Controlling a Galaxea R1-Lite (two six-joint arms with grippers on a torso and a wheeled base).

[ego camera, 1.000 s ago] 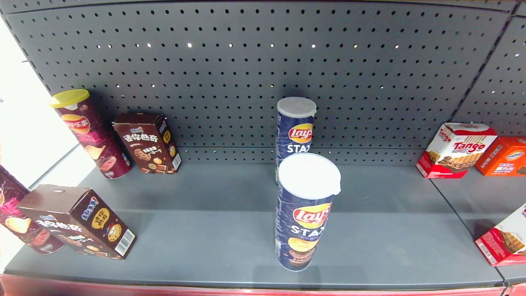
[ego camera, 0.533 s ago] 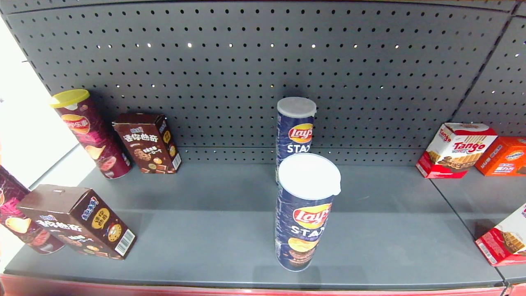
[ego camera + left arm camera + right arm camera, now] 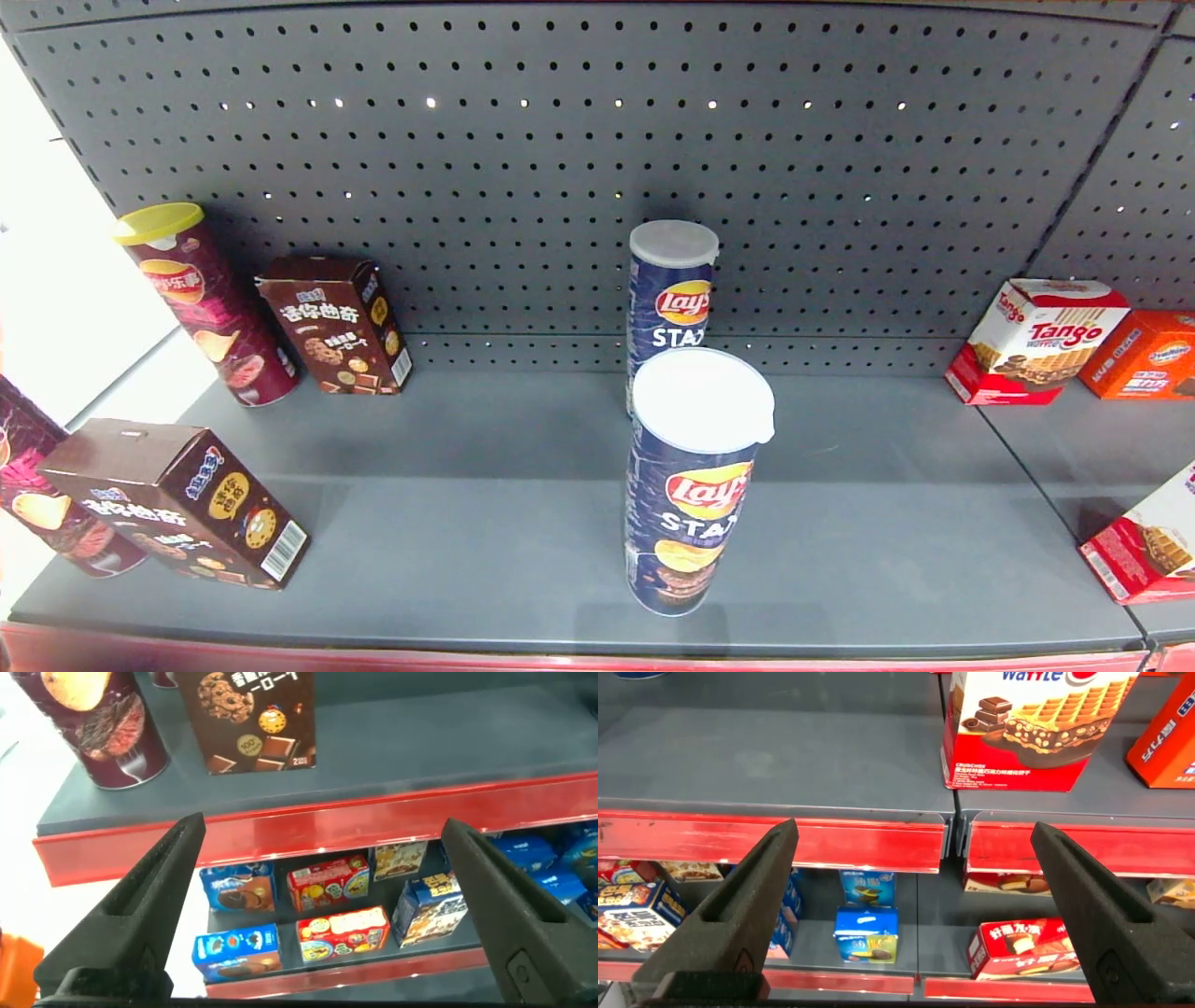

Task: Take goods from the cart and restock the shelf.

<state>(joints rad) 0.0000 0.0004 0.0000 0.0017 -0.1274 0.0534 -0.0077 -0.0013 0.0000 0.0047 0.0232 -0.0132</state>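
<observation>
Centrally in the head view, two blue tubes are set upright on the grey shelf [image 3: 467,551]: the front chip can [image 3: 691,495] is placed in the lower middle of the frame, and the rear chip can [image 3: 670,299] directly behind it, close to the pegboard [image 3: 560,140]. At the upper left a maroon can [image 3: 201,299] with a yellow lid is stood just beside a brown cookie box [image 3: 336,327]; a second brown box [image 3: 177,504] is found at the lower left. At the right edge a wafer box [image 3: 1036,341] and an orange box [image 3: 1144,355] are lined up side by side. The left gripper [image 3: 322,831] is held before the shelf's red front edge [image 3: 561,793], its jaws spread wide with nothing between them. The right gripper [image 3: 913,831] is held likewise, jaws released and empty. Small packs [image 3: 327,905] are stocked on the lower shelf [image 3: 938,943].
</observation>
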